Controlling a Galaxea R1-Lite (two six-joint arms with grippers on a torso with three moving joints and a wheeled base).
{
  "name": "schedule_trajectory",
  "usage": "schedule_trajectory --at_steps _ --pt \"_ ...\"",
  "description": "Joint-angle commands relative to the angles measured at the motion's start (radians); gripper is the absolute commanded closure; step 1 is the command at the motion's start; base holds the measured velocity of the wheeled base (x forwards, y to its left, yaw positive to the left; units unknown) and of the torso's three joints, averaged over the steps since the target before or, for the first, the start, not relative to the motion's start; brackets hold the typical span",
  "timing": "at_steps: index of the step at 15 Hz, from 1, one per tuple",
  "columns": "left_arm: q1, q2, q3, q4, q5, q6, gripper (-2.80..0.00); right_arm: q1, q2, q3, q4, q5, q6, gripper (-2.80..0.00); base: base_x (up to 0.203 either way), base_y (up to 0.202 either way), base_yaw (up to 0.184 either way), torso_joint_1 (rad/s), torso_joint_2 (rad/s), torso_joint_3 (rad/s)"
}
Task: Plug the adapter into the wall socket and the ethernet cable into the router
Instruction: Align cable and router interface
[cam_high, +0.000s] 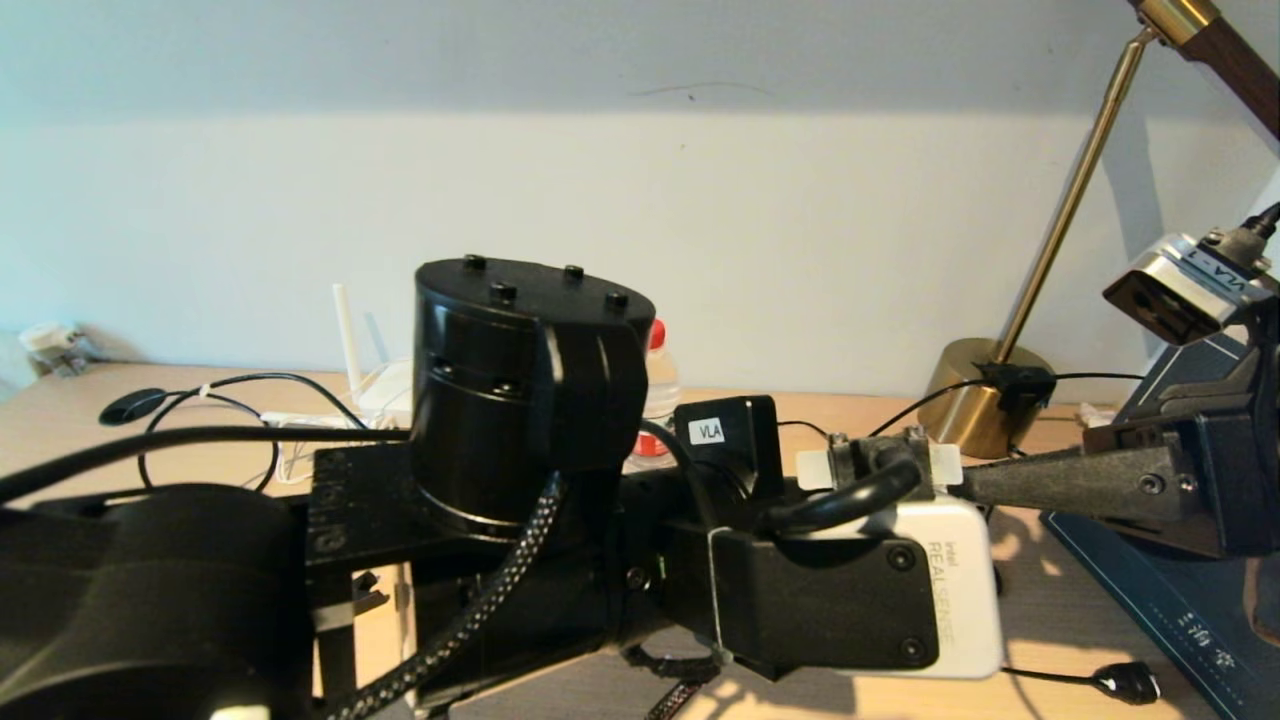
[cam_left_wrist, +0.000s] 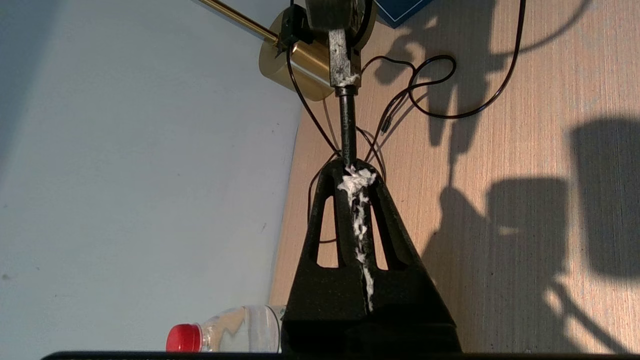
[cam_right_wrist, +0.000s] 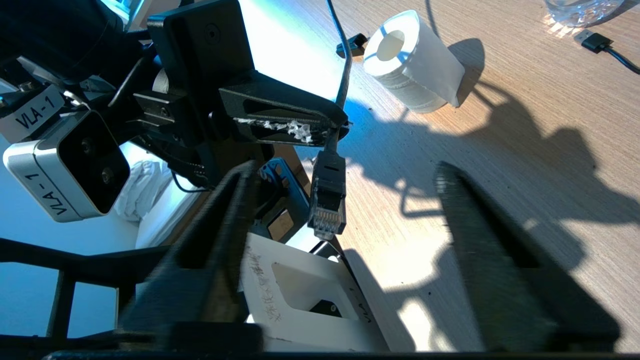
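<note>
Left claw (cam_right_wrist: 330, 131) clamped on thin black ethernet cable (cam_right_wrist: 327, 192), held above the wooden table (cam_right_wrist: 500, 100); plug's long axis points toward the spread-apart right claw (cam_right_wrist: 345, 215).

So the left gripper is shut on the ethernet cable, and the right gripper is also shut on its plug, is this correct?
Not quite. The left gripper is shut on the ethernet cable, but the right gripper is open: in the right wrist view its fingers stand wide apart on either side of the plug and touch nothing.
</note>
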Motion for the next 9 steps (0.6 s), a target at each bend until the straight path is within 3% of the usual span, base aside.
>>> schedule_trajectory --at_steps 1,9 --pt "0.000 0.002 0.000 -0.003 0.001 0.006 0.00 0.001 -0.002 0.000 0.000 0.004 0.002 0.00 0.000 0.000 0.000 0.000 0.00 0.000" --pt "-0.002 -0.002 0.014 -0.005 0.001 0.005 0.00 0.001 -0.027 0.012 0.000 0.002 0.002 0.00 0.000 0.000 0.000 0.000 0.00 0.000"
